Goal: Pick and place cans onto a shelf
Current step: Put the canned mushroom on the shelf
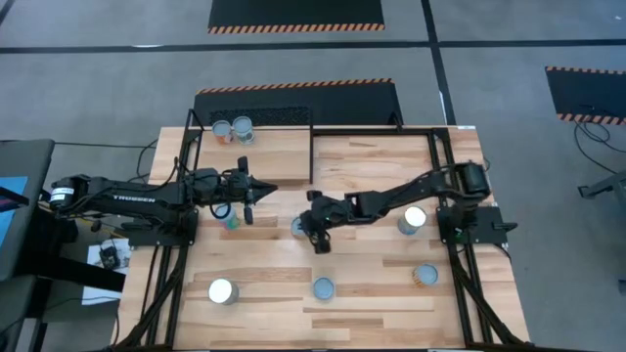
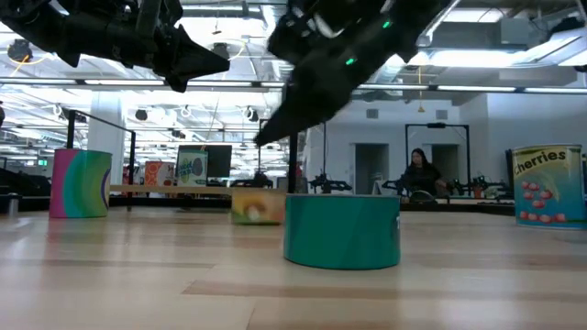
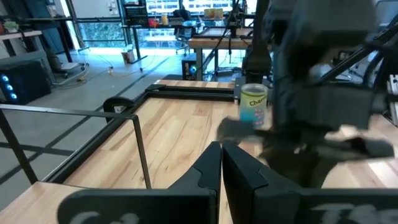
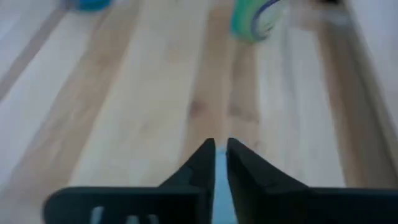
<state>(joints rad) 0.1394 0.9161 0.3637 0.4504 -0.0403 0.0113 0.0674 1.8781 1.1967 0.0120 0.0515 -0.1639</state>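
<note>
Two cans (image 1: pixel 233 129) stand upright on the raised light-wood shelf (image 1: pixel 279 156) with its black frame at the table's far left. Several more cans stand on the tabletop: a teal one (image 1: pixel 324 288) (image 2: pixel 341 229), a silver-topped one (image 1: pixel 223 290), a cherries can (image 1: pixel 424 276) (image 2: pixel 550 185), another silver-topped one (image 1: pixel 413 219), and small ones at the left (image 1: pixel 232 221) and at mid table (image 1: pixel 298 227). My left gripper (image 1: pixel 266 189) (image 3: pixel 221 152) is shut and empty, level above the shelf's near edge. My right gripper (image 1: pixel 321 244) (image 4: pixel 219 149) is shut and empty above mid table, just right of the mid-table can.
The shelf's black frame rail (image 3: pixel 140 146) stands close beside my left gripper. My right arm (image 3: pixel 311 93) fills the space ahead of the left gripper. Bare planks (image 1: pixel 372 254) lie between the scattered cans. A person sits in the room beyond the table (image 2: pixel 424 174).
</note>
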